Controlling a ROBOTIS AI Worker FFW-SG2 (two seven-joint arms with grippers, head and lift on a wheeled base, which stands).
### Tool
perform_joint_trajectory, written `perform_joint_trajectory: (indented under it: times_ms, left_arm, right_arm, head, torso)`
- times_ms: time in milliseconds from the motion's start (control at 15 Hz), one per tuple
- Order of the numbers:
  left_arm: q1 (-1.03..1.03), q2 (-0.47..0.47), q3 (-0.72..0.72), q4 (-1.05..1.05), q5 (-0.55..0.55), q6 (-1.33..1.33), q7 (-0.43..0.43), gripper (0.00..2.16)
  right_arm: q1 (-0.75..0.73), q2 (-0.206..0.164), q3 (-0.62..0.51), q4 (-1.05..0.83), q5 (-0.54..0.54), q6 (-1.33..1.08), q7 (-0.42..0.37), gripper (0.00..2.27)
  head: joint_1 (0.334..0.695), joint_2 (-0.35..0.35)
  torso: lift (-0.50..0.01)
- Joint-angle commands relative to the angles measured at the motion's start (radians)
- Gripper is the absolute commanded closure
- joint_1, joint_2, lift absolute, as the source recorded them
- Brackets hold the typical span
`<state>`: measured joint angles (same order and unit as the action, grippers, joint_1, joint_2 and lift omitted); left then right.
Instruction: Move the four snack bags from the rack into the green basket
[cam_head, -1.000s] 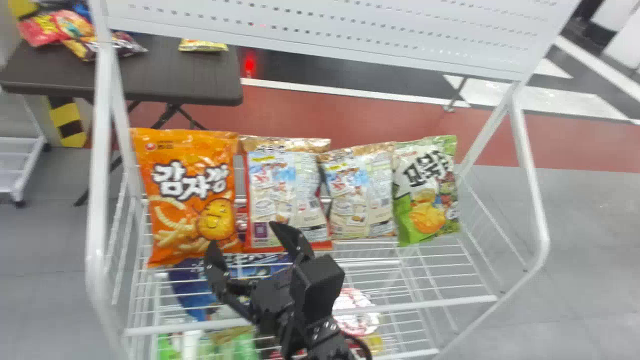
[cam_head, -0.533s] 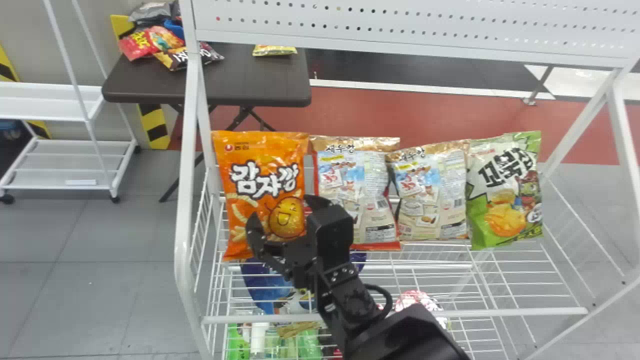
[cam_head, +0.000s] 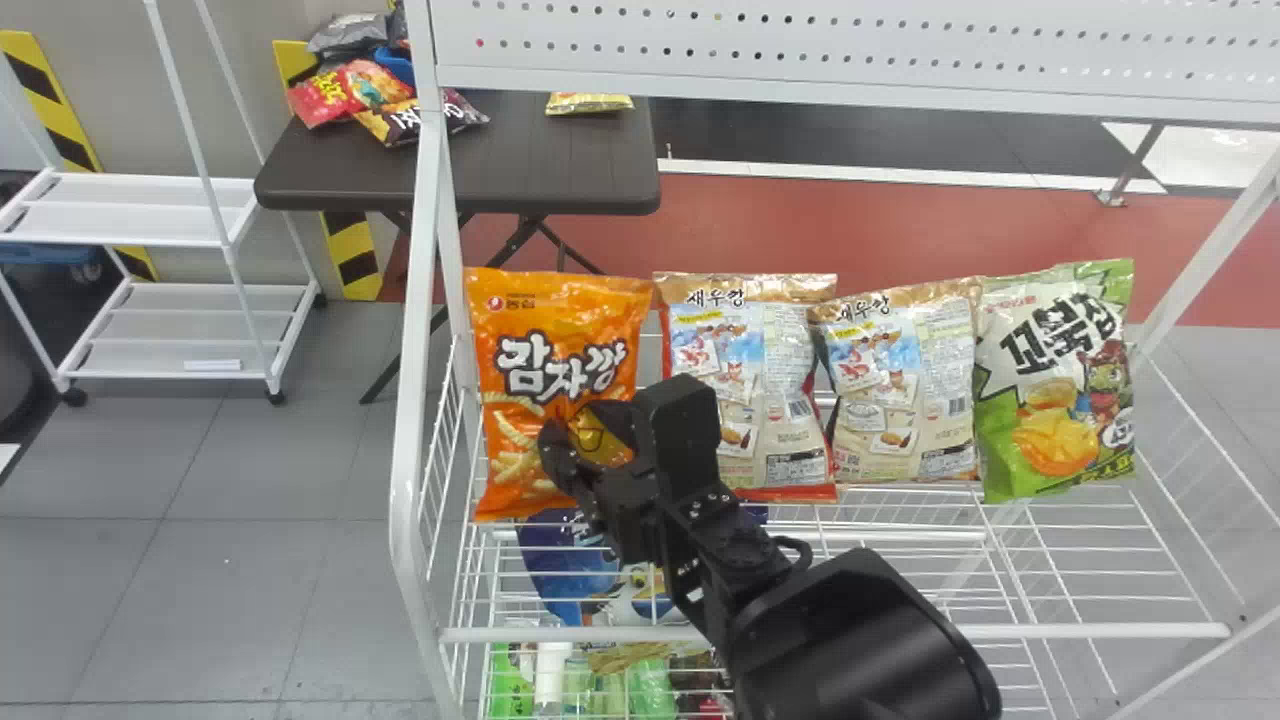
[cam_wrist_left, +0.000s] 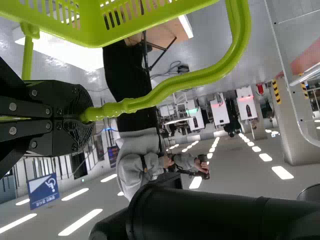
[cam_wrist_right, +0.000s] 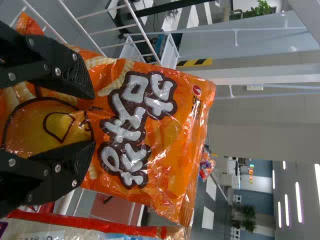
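Note:
My right gripper (cam_head: 590, 432) is at the lower front of the orange snack bag (cam_head: 560, 310), leftmost of four standing in a row on the white wire rack (cam_head: 1050, 631). To its right stand a tan-and-red bag (cam_head: 740, 390), a tan bag (cam_head: 900, 380) and a green bag (cam_head: 1060, 400). In the right wrist view, the right gripper (cam_wrist_right: 93, 120) has its fingers apart over the face of the orange bag (cam_wrist_right: 170, 145), which is slightly creased between them. The left gripper (cam_wrist_left: 86, 118) is clamped on the handle (cam_wrist_left: 175, 85) of the green basket (cam_wrist_left: 90, 25).
Colourful goods sit on a lower level under the wire shelf. A white perforated panel (cam_head: 850, 60) crosses the rack above the bags. Behind it is a dark table (cam_head: 560, 170) with more packets, and a white shelf cart (cam_head: 190, 300) stands at the left.
The head view has swung left, so rack and bags appear farther right. My right gripper has moved left against the bags, from between the orange bag and its neighbour onto the orange bag.

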<state>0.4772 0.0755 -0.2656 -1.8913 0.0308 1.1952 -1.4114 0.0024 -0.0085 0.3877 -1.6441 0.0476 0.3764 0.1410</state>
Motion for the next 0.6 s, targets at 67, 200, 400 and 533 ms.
perform_joint_trajectory:
  times_ms: [67,200,400,533]
  left_arm:
    - [0.000,0.006,0.006,0.000,0.011,-0.002,0.000,1.93]
    - [0.001,0.007,0.014,0.000,0.017,-0.009,0.000,1.93]
    - [0.003,0.007,0.046,-0.012,0.035,-0.012,0.000,1.93]
    - [0.004,0.007,0.069,-0.026,0.055,-0.002,0.000,1.93]
  right_arm:
    - [0.013,-0.004,-0.003,-0.028,-0.005,-0.015,0.029,2.22]
    - [0.038,-0.007,0.000,-0.077,0.005,-0.009,0.043,2.22]
    - [0.126,-0.024,0.014,-0.204,0.046,-0.006,0.045,2.22]
    - [0.214,-0.054,-0.009,-0.329,0.047,-0.006,0.051,2.22]
  head:
    - [0.695,-0.069]
    - [0.695,-0.060]
    - [0.695,-0.043]
    - [0.695,-0.034]
  torso:
    - [0.000]
    - [0.000]
    - [0.000]
    - [0.000]
